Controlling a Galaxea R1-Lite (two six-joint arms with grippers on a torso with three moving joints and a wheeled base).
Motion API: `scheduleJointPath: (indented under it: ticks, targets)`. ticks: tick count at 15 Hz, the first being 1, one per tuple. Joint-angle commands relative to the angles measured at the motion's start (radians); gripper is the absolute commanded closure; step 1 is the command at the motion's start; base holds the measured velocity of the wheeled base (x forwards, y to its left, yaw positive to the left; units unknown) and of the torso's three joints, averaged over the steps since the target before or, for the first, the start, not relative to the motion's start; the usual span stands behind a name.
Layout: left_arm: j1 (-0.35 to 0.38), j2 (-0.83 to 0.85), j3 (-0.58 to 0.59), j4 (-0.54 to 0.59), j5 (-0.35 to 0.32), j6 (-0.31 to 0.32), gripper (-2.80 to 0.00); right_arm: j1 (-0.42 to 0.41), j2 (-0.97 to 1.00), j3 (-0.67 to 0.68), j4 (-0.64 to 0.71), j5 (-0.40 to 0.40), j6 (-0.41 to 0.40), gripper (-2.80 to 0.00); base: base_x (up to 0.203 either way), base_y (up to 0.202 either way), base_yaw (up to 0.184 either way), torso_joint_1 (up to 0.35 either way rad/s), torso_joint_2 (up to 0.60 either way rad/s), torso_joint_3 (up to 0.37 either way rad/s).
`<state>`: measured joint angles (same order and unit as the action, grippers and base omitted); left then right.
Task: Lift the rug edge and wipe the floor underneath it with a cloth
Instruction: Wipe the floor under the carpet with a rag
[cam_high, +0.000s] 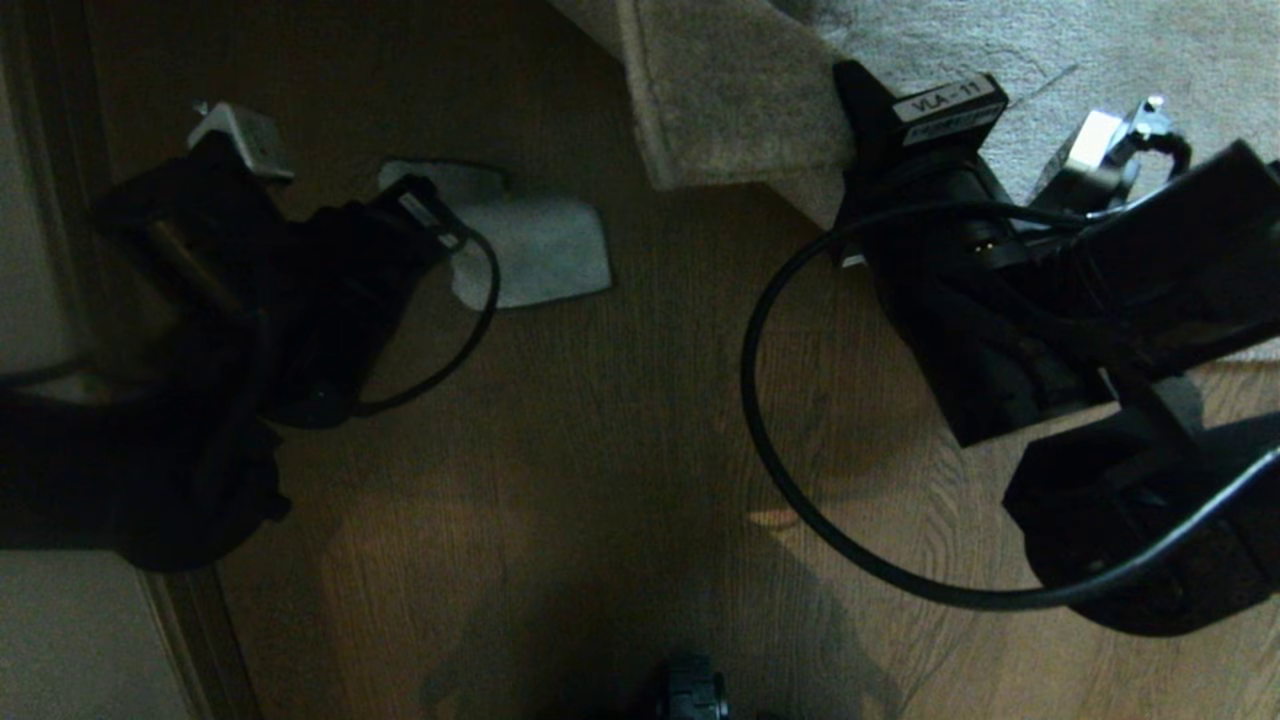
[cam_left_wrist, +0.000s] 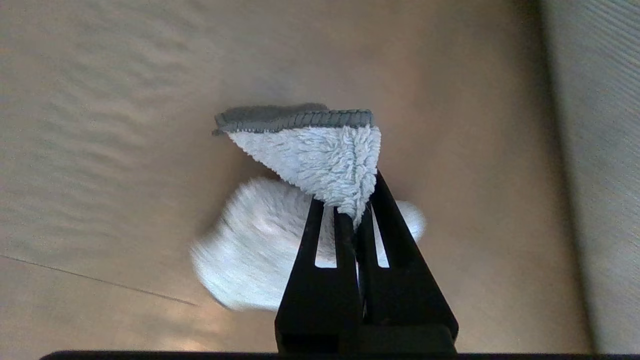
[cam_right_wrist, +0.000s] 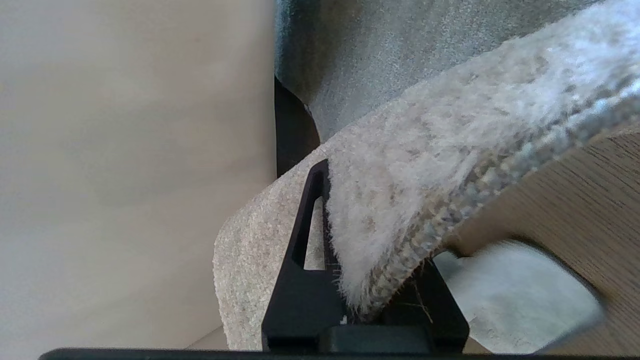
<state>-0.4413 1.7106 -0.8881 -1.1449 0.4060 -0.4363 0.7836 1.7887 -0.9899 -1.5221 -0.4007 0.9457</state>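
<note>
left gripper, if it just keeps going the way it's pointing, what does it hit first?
Most likely the floor. The left gripper, shut on the cloth, points down at bare wood planks, with only the cloth between them. How far off the planks are is unclear.

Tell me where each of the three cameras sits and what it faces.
Head: on the robot's head, looking down at the floor; both arms show.
Left wrist: behind the left gripper, shut on the cloth.
Right wrist: behind the right gripper, clamping the rug edge.
Shared: the cloth appears in all three views.
</note>
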Motion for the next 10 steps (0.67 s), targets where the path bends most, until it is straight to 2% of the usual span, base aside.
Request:
scheduleJointPath:
  ticks: [1, 10]
  targets:
    - [0.05, 0.004, 0.0, -0.007, 0.002, -0.019, 0.0, 0.0, -0.01, 0.007, -0.048, -0.003, 0.005, 0.0, 0.0, 0.0, 0.0, 0.0, 0.0, 0.0]
    - [0.172, -0.082, 0.005, -0.012, 0.005, -0.021, 0.0, 0.0, -0.05, 0.042, -0.048, -0.001, 0.007, 0.0, 0.0, 0.0, 0.0, 0.0, 0.0, 0.0]
